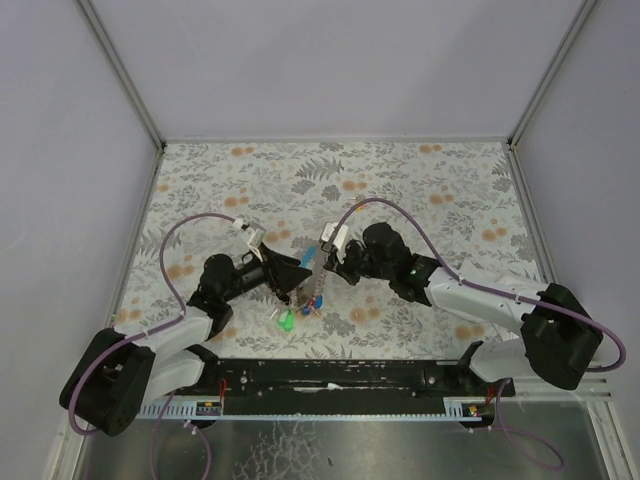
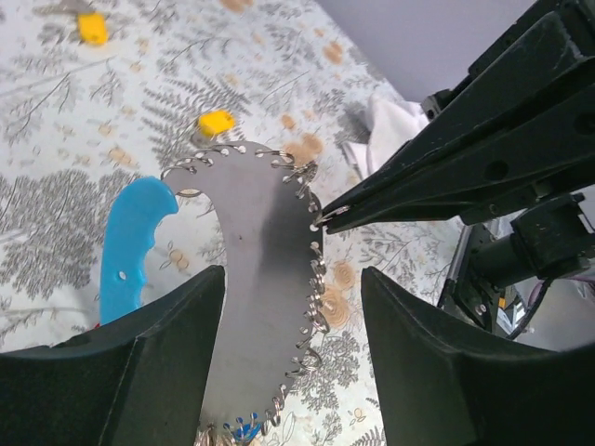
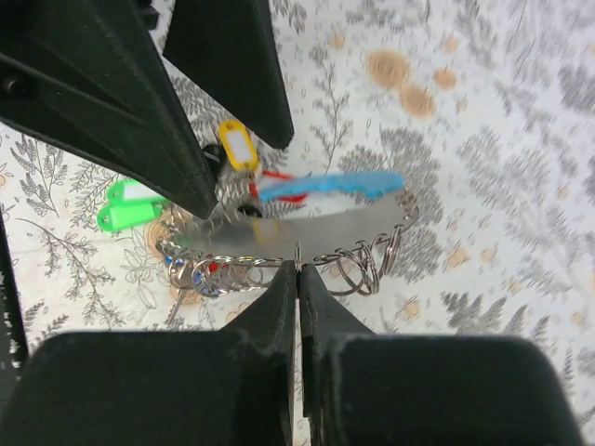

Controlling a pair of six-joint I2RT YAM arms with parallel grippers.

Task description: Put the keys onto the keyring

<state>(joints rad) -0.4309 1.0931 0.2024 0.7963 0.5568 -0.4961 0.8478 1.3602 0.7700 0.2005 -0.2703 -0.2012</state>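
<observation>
Two arms (image 1: 190, 330) leaned over the middle of the flowery bench (image 1: 420, 180). The left end effector (image 1: 298, 278) stood about half open. The curved metal plate (image 2: 260, 279) rose up between its fingers (image 2: 139, 381), held off the bench. The right end effector (image 3: 297, 265) was shut tight, and its tips pinched one thin ring (image 2: 327, 216) on the plate's edge. A light-blue curved strip (image 2: 135, 242) sat just beside the plate. Many small silver rings (image 2: 314, 279) ran all along the plate's rim. The keyring (image 3: 216, 277) hung at the plate's end near the left end effector, with blue and red keys (image 1: 308, 303) bunched on it. Green keys (image 3: 125, 209) hung with the bunch near the plate. Two yellow keys (image 2: 216, 122) lay on the bench, off the keyring, one farther away than the other.
</observation>
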